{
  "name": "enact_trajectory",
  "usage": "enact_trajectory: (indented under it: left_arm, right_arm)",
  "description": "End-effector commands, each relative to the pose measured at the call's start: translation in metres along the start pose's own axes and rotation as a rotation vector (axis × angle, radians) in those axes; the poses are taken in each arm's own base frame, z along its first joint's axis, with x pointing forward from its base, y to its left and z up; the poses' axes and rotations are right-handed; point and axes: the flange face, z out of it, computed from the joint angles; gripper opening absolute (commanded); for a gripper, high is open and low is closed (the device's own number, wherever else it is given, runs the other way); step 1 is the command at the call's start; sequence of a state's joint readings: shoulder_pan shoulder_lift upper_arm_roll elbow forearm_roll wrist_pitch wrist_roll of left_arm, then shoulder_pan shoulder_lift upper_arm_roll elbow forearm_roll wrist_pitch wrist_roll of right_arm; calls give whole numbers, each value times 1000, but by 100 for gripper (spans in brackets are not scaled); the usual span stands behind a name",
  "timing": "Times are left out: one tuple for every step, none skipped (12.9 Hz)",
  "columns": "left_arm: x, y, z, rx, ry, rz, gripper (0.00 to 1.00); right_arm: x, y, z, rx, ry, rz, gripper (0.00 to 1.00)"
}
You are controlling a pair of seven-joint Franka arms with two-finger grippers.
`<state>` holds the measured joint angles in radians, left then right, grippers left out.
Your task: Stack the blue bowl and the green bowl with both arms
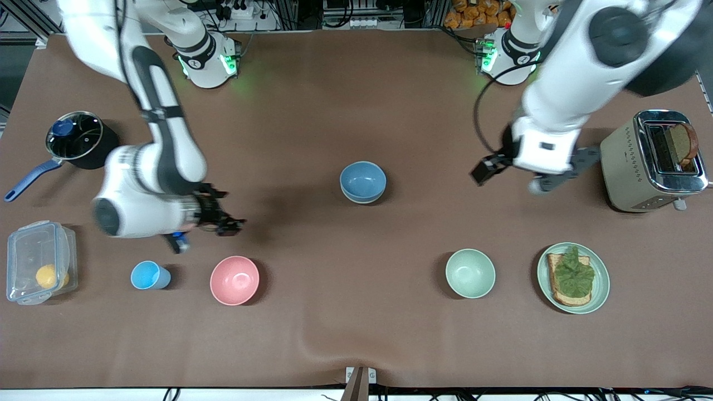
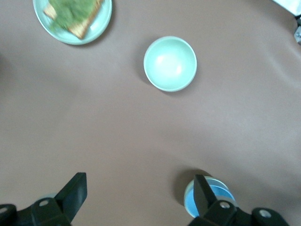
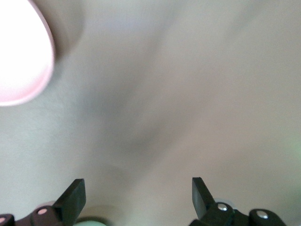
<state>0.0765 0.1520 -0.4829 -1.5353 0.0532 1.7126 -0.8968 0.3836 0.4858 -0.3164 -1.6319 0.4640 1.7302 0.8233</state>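
The blue bowl (image 1: 362, 179) sits at the middle of the table, nested in another bowl. Only the greyish-green rim (image 1: 363, 201) of that green bowl shows beneath it. In the left wrist view the blue bowl (image 2: 223, 194) and the green rim (image 2: 186, 196) lie partly hidden by one finger. My left gripper (image 1: 565, 170) is open and empty in the air beside the toaster; it also shows in its own view (image 2: 140, 188). My right gripper (image 1: 206, 234) is open and empty over the table near the pink bowl; its own view (image 3: 137, 188) shows bare table between the fingers.
A lighter mint bowl (image 1: 470, 273) and a pale-green plate (image 1: 599, 289) with toast stand near the front camera. A pink bowl (image 1: 234, 280), a light-blue cup (image 1: 147, 275), a clear box (image 1: 39, 262) and a pot (image 1: 75, 139) are at the right arm's end. The toaster (image 1: 652, 161) is at the left arm's end.
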Motion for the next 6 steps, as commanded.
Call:
enact_trajectory:
  left_arm:
    - [22, -44, -27, 21, 21, 111, 100]
    - [32, -57, -28, 26, 15, 131, 100]
    - [35, -64, -32, 32, 13, 160, 100]
    - [38, -76, -42, 35, 32, 196, 100]
    - [42, -85, -45, 40, 35, 239, 100]
    - [44, -92, -47, 51, 27, 269, 100]
  right_arm:
    - [35, 30, -56, 3, 13, -145, 100]
    - [46, 38, -68, 9, 30, -183, 100]
    - [47, 42, -80, -22, 71, -200, 100]
    - [49, 47, -95, -63, 110, -208, 100]
    - [44, 56, -121, -81, 136, -219, 100]
    - [44, 64, -138, -93, 143, -279, 100]
